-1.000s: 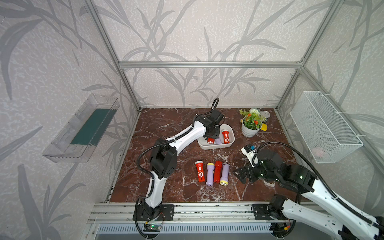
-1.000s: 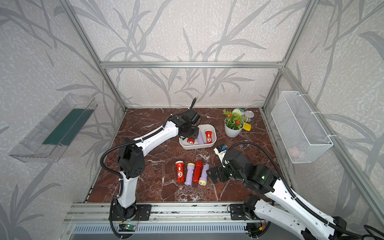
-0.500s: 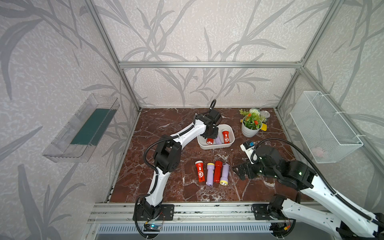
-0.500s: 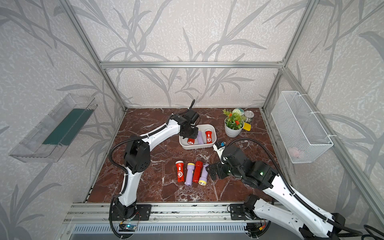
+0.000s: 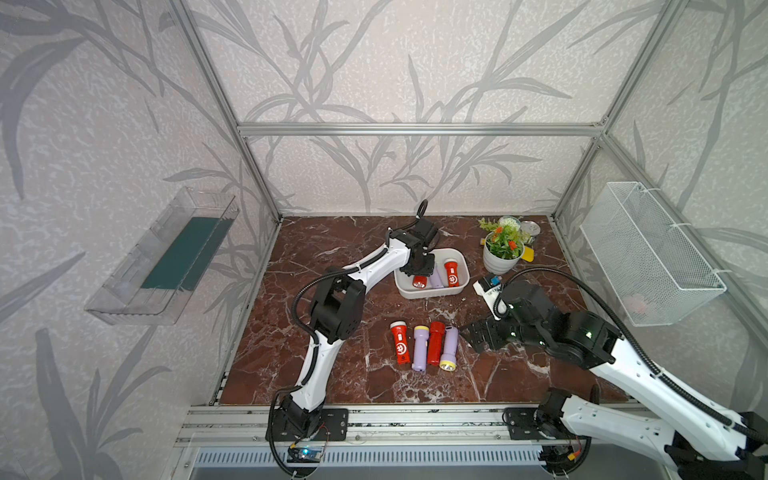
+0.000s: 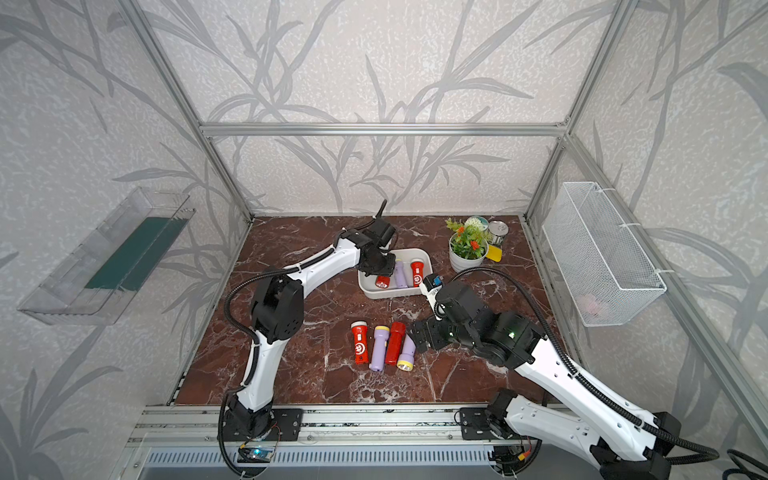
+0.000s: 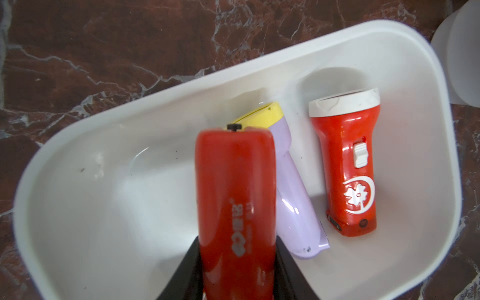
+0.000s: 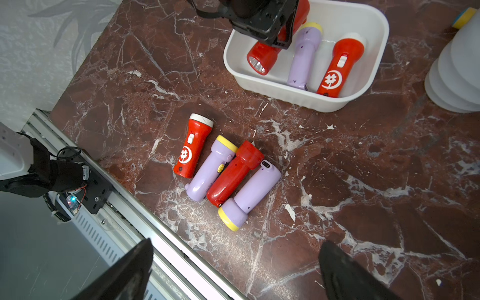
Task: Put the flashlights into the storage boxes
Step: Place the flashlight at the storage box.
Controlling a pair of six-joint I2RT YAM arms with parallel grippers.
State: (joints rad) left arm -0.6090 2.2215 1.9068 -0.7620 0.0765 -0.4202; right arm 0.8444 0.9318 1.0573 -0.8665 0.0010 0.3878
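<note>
The left gripper [image 7: 235,272] is clamping 1 red flashlight [image 7: 233,194] over the tub [image 7: 91,207], risking a tilted drop onto the lilac flashlight [image 7: 296,202]; the right gripper [image 8: 233,270] is gaping wide.

A red-brown marbled surface [image 5: 324,249] carries a white tub [image 5: 428,293] toward the back, a white flowerpot [image 5: 496,264] just beside it, and a tin can [image 5: 530,229] and small yellow item [image 5: 528,253] by the pot. Nearer the front rail, four torches lie in a tight row: an emblem-marked red flashlight [image 5: 400,343], a lilac flashlight [image 5: 419,349], a plain red flashlight [image 5: 435,343], and a second lilac flashlight [image 5: 450,347], its yellow head facing front.
</note>
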